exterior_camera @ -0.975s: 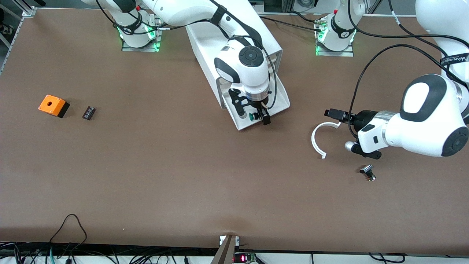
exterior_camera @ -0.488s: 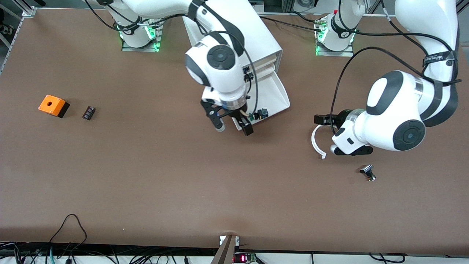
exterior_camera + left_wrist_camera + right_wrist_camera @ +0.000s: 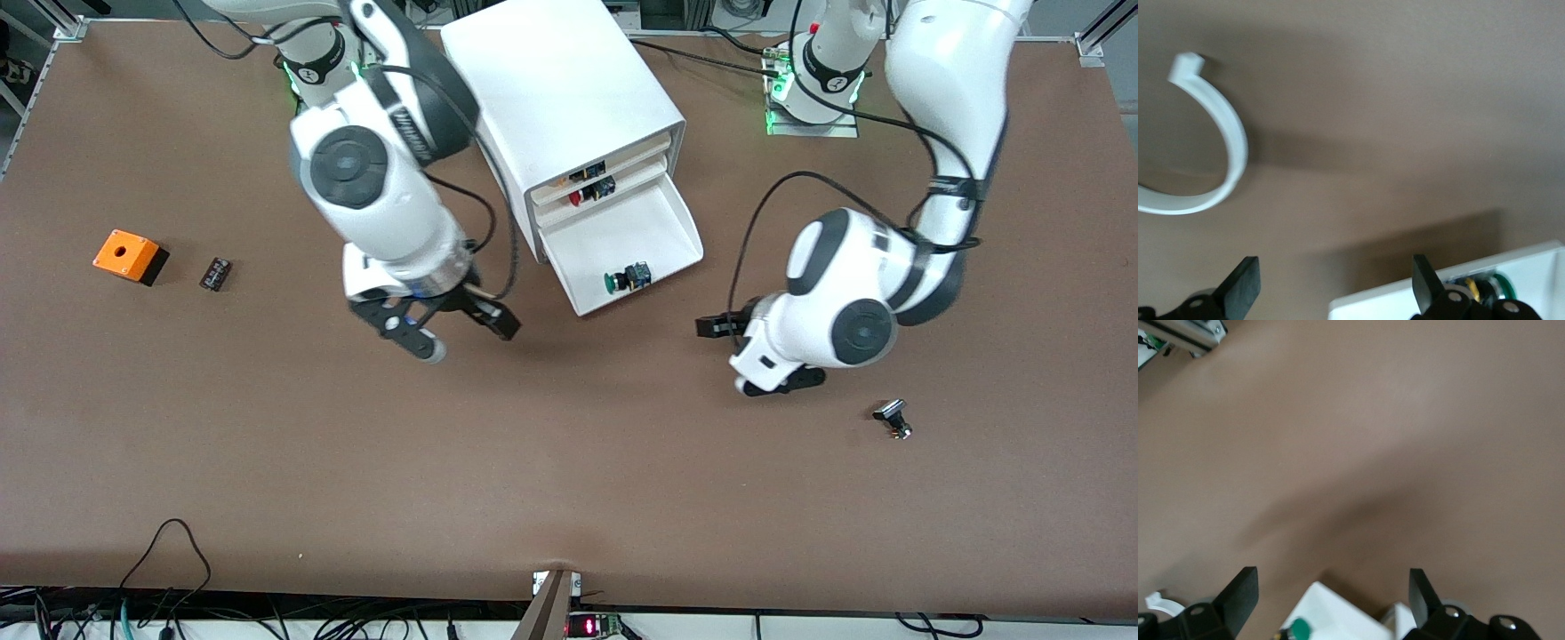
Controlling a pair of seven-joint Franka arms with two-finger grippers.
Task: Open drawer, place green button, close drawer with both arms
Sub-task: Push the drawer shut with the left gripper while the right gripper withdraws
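The drawer [image 3: 642, 224] stands pulled out of the white cabinet [image 3: 560, 80]. The green-capped button [image 3: 624, 279] lies in it near its front edge. My right gripper [image 3: 455, 332] is open and empty over the bare table, beside the drawer toward the right arm's end. Its wrist view shows the drawer's corner [image 3: 1338, 613] and the button [image 3: 1298, 630] between open fingers [image 3: 1241, 593]. My left gripper [image 3: 713, 327] is open and empty, well above the table beside the drawer toward the left arm's end. Its wrist view shows the drawer's corner [image 3: 1405, 303] and the button [image 3: 1498, 287].
A red-capped button [image 3: 576, 197] shows in the drawer above. A white C-shaped ring [image 3: 1225, 133] lies under the left arm. A black-and-silver part [image 3: 892, 418] lies toward the left arm's end. An orange box [image 3: 130, 256] and a small black part [image 3: 214, 273] lie toward the right arm's end.
My right gripper let go of the button in the drawer and swung off toward the right arm's end. My left gripper moved toward the drawer and now covers the white ring.
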